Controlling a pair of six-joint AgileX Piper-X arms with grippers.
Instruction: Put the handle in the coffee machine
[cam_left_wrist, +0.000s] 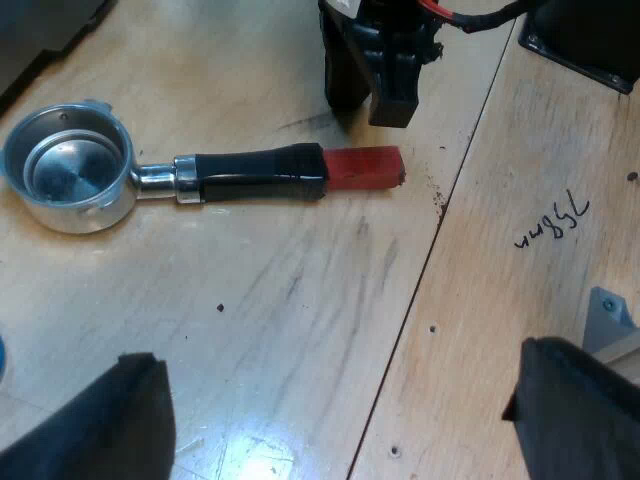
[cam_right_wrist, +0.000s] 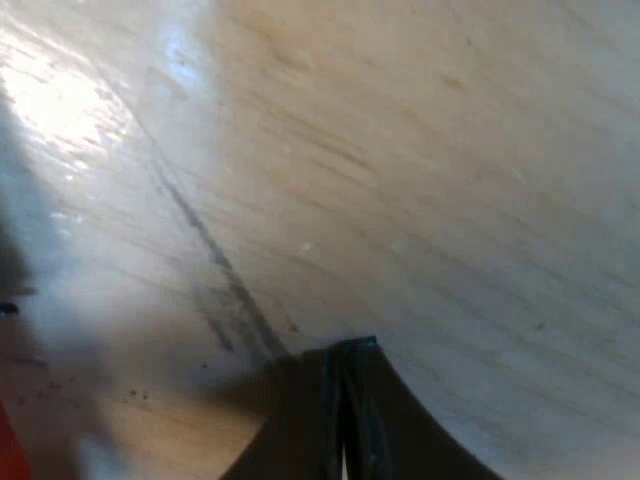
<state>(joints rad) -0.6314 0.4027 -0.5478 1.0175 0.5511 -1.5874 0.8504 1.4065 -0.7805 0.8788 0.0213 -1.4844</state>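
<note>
The metal holder (cam_left_wrist: 68, 168) lies flat on the wooden table (cam_left_wrist: 300, 320), its round basket empty and facing up. Its dark handle (cam_left_wrist: 255, 173) ends in a red tip (cam_left_wrist: 363, 167). My left gripper (cam_left_wrist: 340, 365) hovers above the table on the near side of the handle, open, fingers wide apart and holding nothing. My right gripper (cam_left_wrist: 372, 100) stands just beyond the red tip, close to the table and apart from the holder. In the right wrist view my right gripper (cam_right_wrist: 345, 350) is shut on nothing, tips low over the wood, with a sliver of the red tip (cam_right_wrist: 5, 445) at the edge.
A seam (cam_left_wrist: 430, 250) runs between two table boards, with dark handwriting (cam_left_wrist: 552, 222) on the far board. A grey bracket (cam_left_wrist: 608, 315) sits by my left gripper's right finger. A dark block (cam_left_wrist: 585, 35) stands beyond the right gripper.
</note>
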